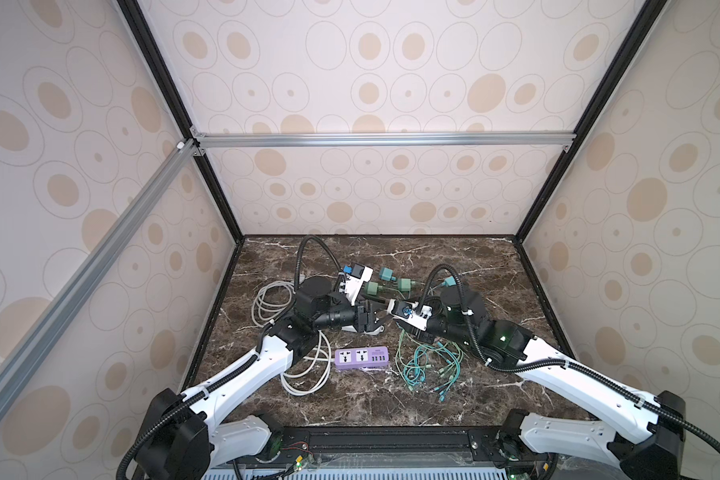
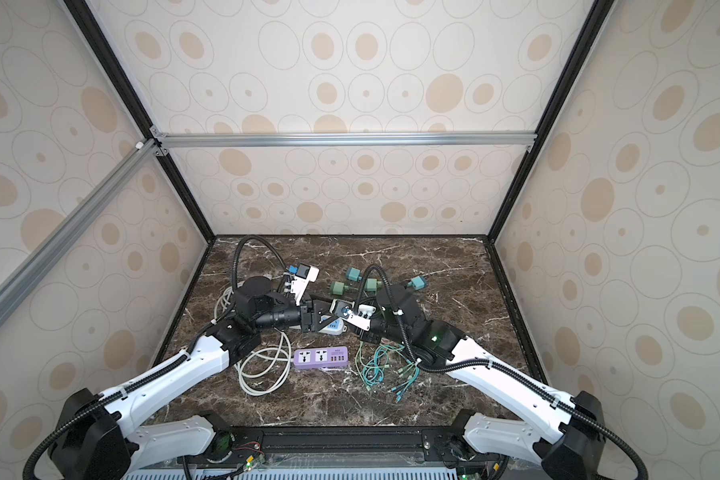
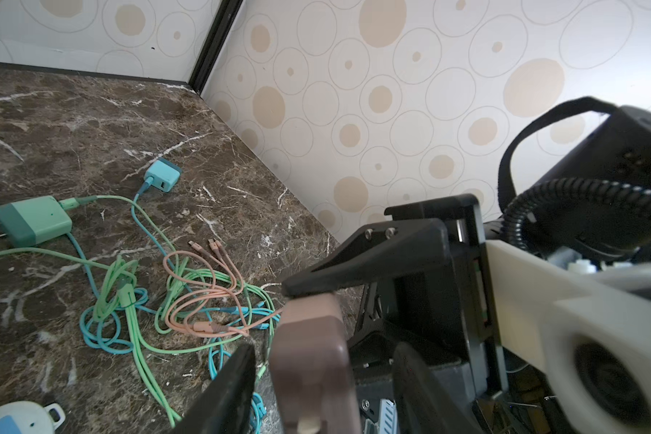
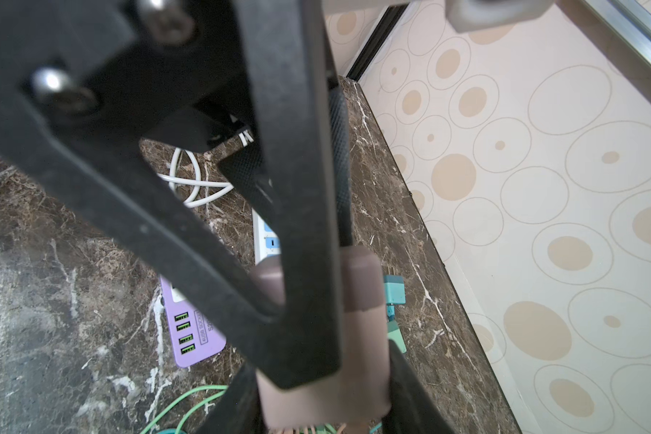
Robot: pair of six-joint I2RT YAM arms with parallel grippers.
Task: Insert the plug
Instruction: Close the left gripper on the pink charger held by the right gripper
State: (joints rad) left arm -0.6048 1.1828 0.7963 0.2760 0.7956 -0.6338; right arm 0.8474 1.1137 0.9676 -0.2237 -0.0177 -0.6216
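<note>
Nearest the camera head, a purple power strip (image 1: 361, 358) lies flat on the dark marble surface (image 1: 495, 270) with its sockets facing up. A loose white cable (image 1: 304, 376) is coiled to its left, and a tangle of green and blue cables (image 1: 429, 368) lies to its right.

Just behind the strip, the two arms meet tip to tip at mid-surface. The right gripper (image 4: 320, 360) pinches a brown plug (image 4: 361, 285), its fingers (image 4: 410, 383) pressed against opposite faces. The plug is held clear of the surface, and peach-coloured leads run from it down into the tangle.

The left gripper (image 3: 324, 349) brackets the same plug. Its fingers (image 3: 234, 387) are spread, and the left wrist view shows a slim gap on each side of the brown body.

Below the meeting point, a white power strip (image 2: 331, 329) with a blue panel rests on the surface, partly hidden by the left arm.

Farther back, a cluster of green and teal chargers (image 1: 405, 284) lies near the middle, with cables leading from some of them toward the tangle. Behind them the surface runs on to the spotted rear wall (image 1: 391, 187).
</note>
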